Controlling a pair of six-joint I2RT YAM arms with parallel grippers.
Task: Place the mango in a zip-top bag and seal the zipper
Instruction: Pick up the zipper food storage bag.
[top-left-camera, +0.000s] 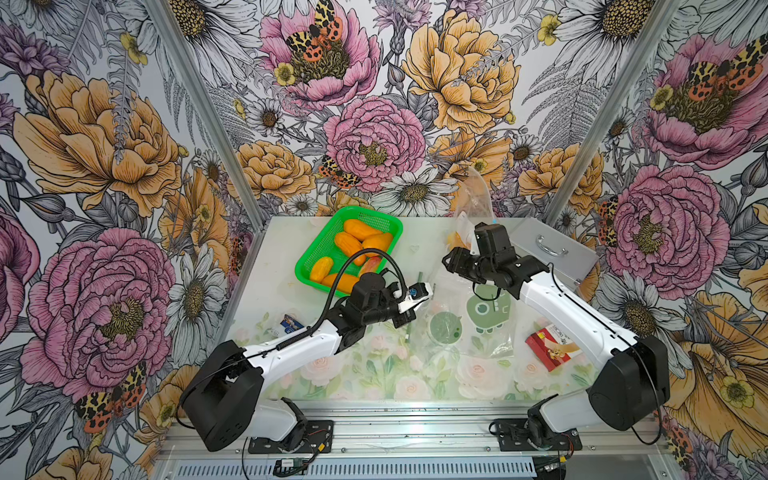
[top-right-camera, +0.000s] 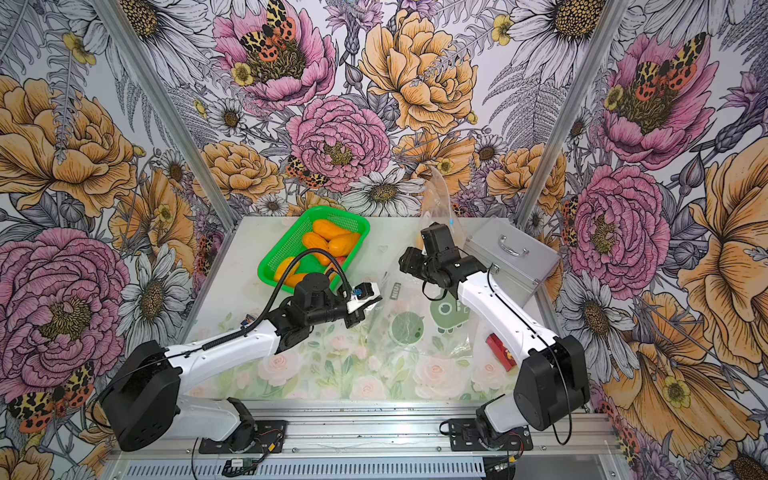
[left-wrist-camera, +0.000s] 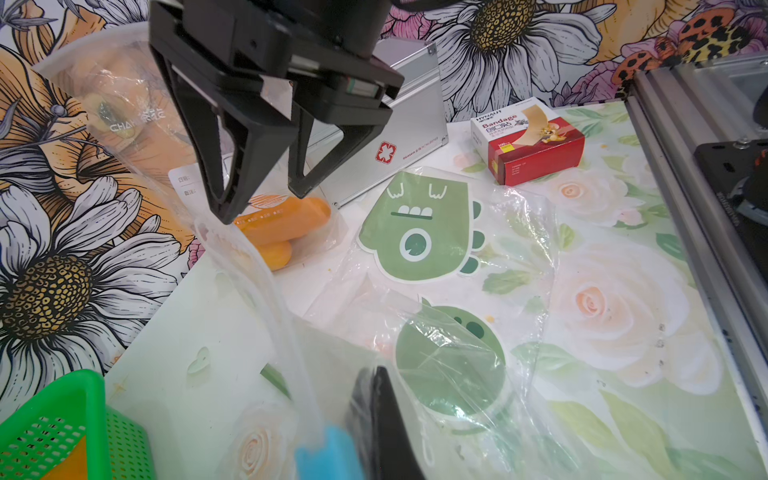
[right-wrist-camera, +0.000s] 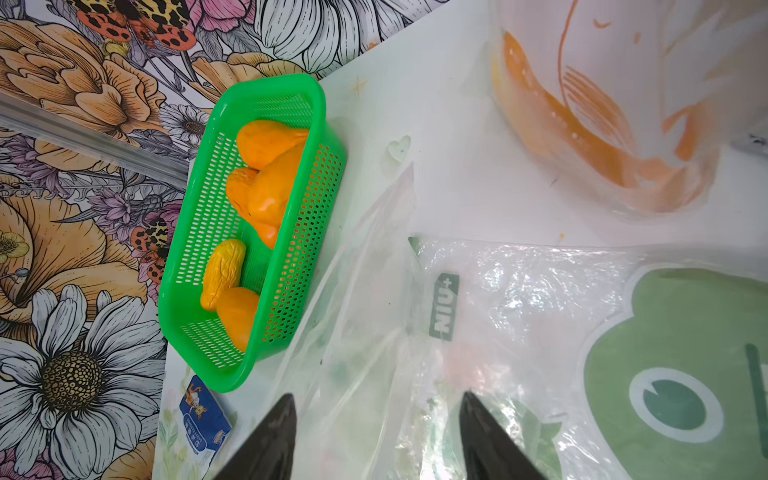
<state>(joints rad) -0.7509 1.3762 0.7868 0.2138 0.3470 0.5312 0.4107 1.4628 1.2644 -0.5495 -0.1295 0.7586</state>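
Observation:
Several orange mangoes (top-left-camera: 360, 229) (right-wrist-camera: 266, 174) lie in a green basket (top-left-camera: 316, 259) (top-right-camera: 277, 257) at the back left. A clear zip-top bag (top-left-camera: 457, 332) (right-wrist-camera: 519, 299) with green cartoon prints lies crumpled mid-table. My left gripper (top-left-camera: 426, 293) (top-right-camera: 374, 297) (left-wrist-camera: 374, 419) is shut on the bag's zipper edge, beside its blue slider (left-wrist-camera: 328, 457). The bag's edge rises from there toward my right gripper (top-left-camera: 451, 266) (left-wrist-camera: 262, 199) (right-wrist-camera: 380, 411). That gripper hangs open over the bag's clear film, holding nothing.
Another clear bag (top-left-camera: 471, 203) (left-wrist-camera: 282, 224) with orange fruit inside leans at the back wall. A silver first-aid case (top-left-camera: 548, 249) stands back right, a red bandage box (top-left-camera: 550, 347) front right, and a small blue carton (top-left-camera: 289, 324) (right-wrist-camera: 203, 419) by the basket.

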